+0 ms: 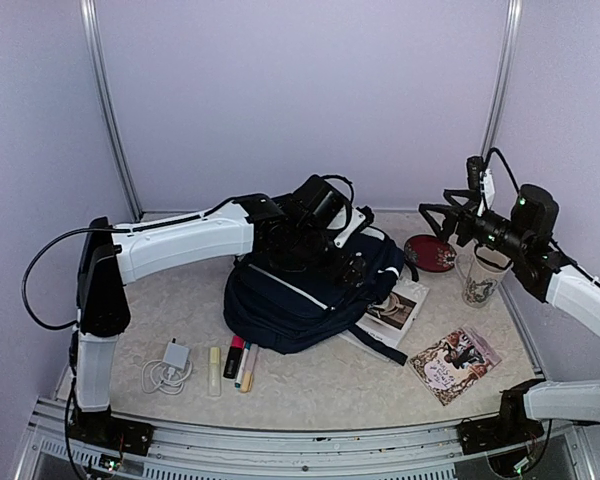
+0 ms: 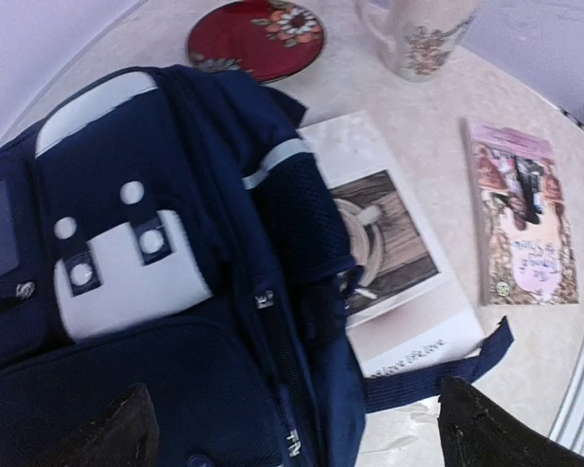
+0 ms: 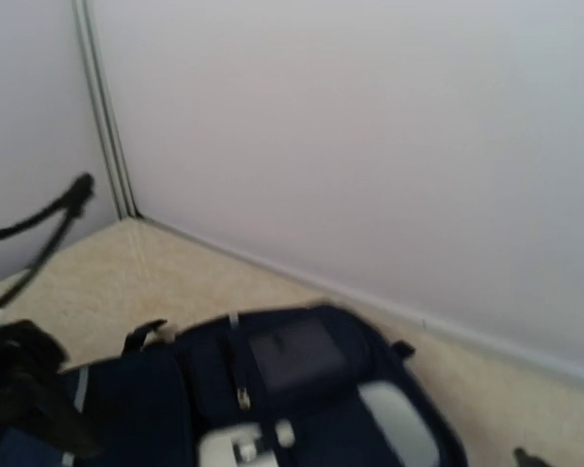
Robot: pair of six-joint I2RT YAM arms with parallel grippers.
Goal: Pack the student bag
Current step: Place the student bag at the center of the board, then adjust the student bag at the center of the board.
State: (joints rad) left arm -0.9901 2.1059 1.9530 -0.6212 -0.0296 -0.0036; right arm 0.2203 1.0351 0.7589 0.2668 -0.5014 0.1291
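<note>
The student bag (image 1: pixel 295 300), a dark navy backpack with pale grey patches, lies in the middle of the table with its top toward the back right. My left gripper (image 1: pixel 348 262) hovers over the bag's upper end, open. In the left wrist view its dark fingertips (image 2: pixel 117 433) stand wide apart on either side of the bag's (image 2: pixel 175 321) zipper and side pocket, holding nothing. My right gripper (image 1: pixel 440 220) hangs in the air at the back right, open and empty, facing the bag (image 3: pixel 302 389), which looks blurred in the right wrist view.
A white book (image 1: pixel 395 312) lies partly under the bag's right side, and a pink book (image 1: pixel 455 362) sits nearer the front right. A red plate (image 1: pixel 430 253) and a patterned mug (image 1: pixel 480 278) stand at the back right. Highlighters (image 1: pixel 235 365) and a white charger (image 1: pixel 170 365) lie front left.
</note>
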